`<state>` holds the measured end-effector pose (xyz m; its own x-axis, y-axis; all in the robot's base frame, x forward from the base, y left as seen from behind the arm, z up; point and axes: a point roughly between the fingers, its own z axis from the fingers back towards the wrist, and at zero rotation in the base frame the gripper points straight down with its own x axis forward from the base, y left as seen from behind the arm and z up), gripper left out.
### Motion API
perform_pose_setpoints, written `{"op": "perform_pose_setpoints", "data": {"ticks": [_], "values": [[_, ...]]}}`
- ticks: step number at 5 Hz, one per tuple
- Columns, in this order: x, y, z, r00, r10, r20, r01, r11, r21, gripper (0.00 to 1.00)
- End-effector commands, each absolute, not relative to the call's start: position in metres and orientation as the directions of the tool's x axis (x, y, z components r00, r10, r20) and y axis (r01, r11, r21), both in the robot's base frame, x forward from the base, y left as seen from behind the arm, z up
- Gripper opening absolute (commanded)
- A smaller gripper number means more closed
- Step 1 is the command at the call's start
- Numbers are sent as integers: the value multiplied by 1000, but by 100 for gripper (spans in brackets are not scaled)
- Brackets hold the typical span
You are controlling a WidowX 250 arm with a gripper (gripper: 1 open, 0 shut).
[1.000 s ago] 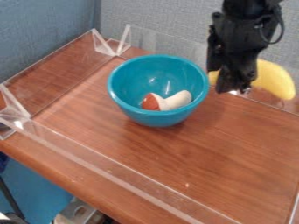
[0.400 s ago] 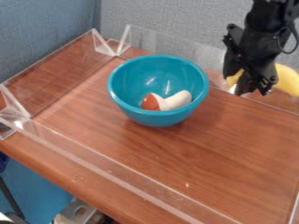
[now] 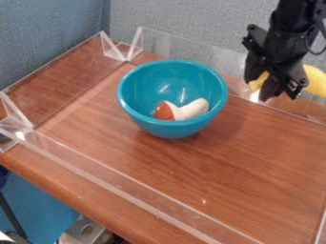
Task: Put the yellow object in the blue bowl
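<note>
Right now the black robot gripper (image 3: 273,86) hangs at about 2 o'clock from the round glossy teal-blue bowl (image 3: 143,107), pointing steeply down over the smooth curved banana-shaped yellow plastic toy (image 3: 314,87). Gripper covers most of the toy; only yellow patches show just right of the fingers and a bit under them. The jaws look partly apart, but they have closed on the toy.

Toy is held in the gripper near the right edge of the brown wooden tabletop (image 3: 192,172), beside the clear acrylic wall (image 3: 178,43), outside the bowl and apart from its rim at roughly 3 o'clock. Not in the bowl yet.

Handling guess: hard hollow plastic, so light and stiff, won't deform under the pads. Glossy curved skin is likely slippery and could rotate or squirt out of a pinch. Best hold is probably across the thick middle of the curve, jaws square to its long axis, not at the tapering ends.

Bowl already holds a small red-and-white piece (image 3: 178,110) sitting at about 4 o'clock inside it. Bowl is deep and wider than the toy, so dropping it from above the centre should work.
</note>
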<state>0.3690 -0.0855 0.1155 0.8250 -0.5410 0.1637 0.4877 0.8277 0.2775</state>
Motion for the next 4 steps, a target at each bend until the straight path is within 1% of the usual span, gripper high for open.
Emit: {"op": "perform_pose_setpoints", "data": {"ticks": [1, 3, 4], "values": [[373, -88, 166, 818, -491, 301, 412, 864, 291, 0], [370, -87, 190, 843, -396, 363, 308, 910, 277, 0], [367, -88, 197, 860, -343, 379, 251, 929, 271, 0]]}}
